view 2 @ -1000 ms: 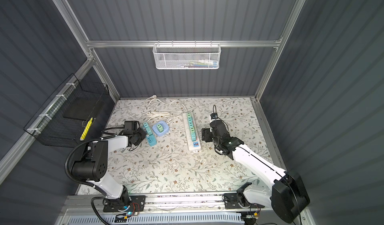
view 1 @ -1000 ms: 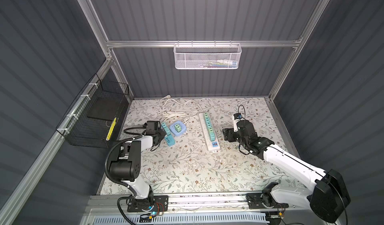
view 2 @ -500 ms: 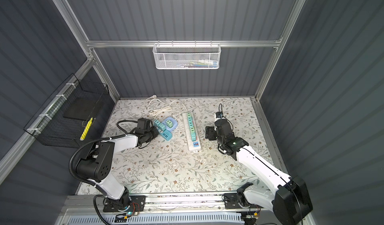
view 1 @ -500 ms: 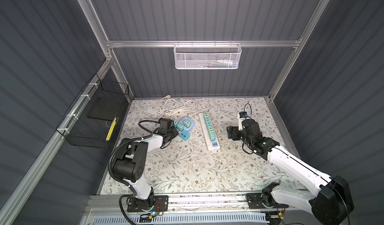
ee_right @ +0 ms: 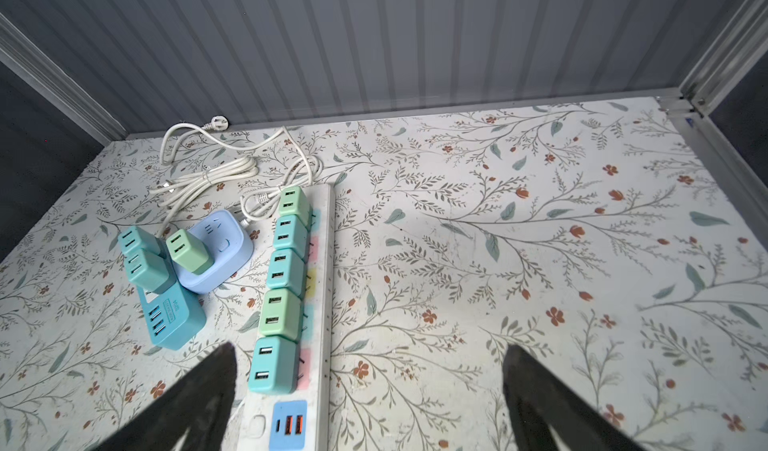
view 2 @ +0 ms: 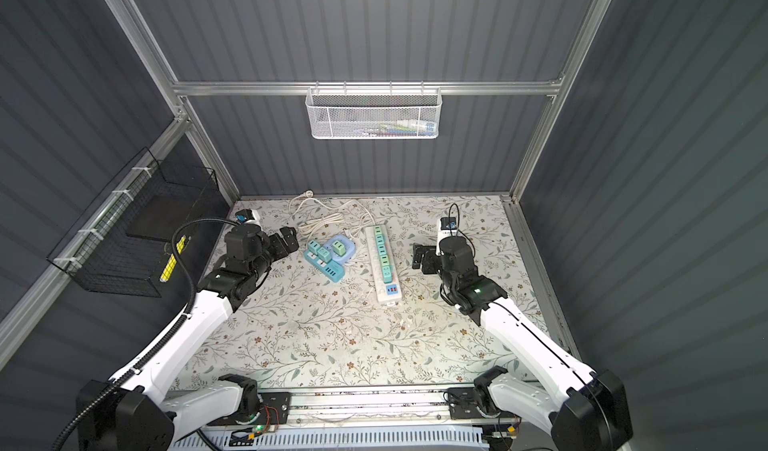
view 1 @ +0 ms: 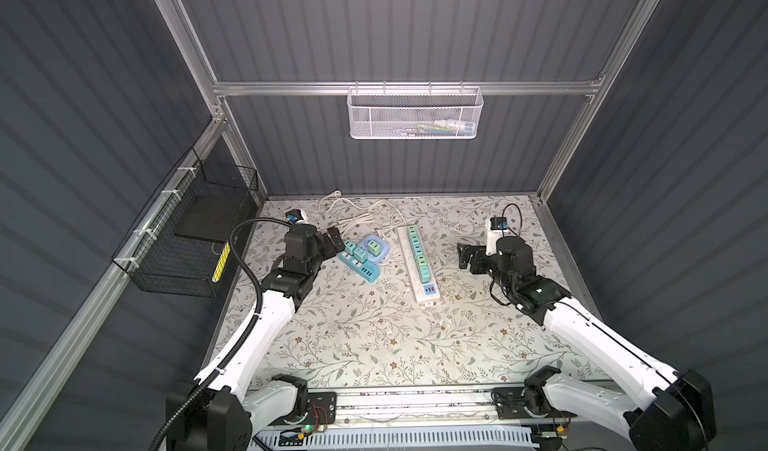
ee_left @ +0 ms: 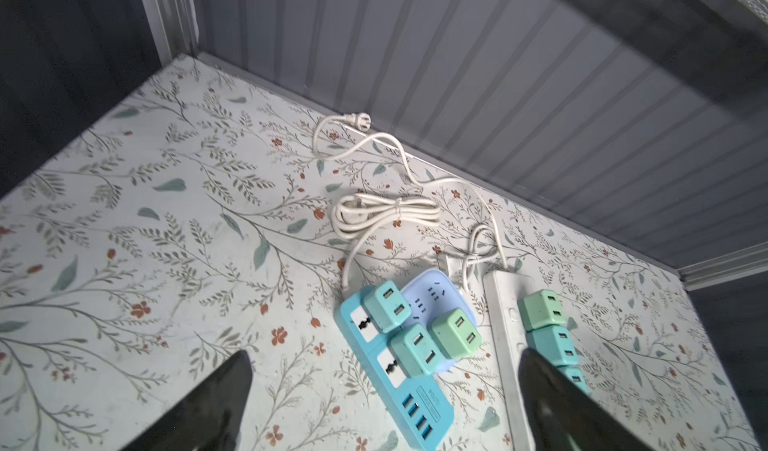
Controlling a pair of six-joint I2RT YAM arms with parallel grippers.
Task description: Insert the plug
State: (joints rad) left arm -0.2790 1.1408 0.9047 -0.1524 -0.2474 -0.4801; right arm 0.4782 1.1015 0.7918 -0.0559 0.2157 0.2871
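The worktop (view 1: pixel 374 336) carries a white power strip (view 1: pixel 429 290) running away from the robot; a blue strip (view 1: pixel 368 273) lies slanted just beside the left gripper (view 1: pixel 332 243), farther from the right gripper (view 1: pixel 464 257); both grippers gape, empty; the nearest plug (ee_left: pixel 413 349) stands upright, seated in the blue strip, ports upward.

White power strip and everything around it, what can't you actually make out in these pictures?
White power strip: near end hidden in the left wrist view behind a finger of the left gripper and cut by the frame edge.
Chargers: prongs hidden under their bodies in every view.
White mesh basket: contents too small in both top views.
Blue power strip: label too small to read.
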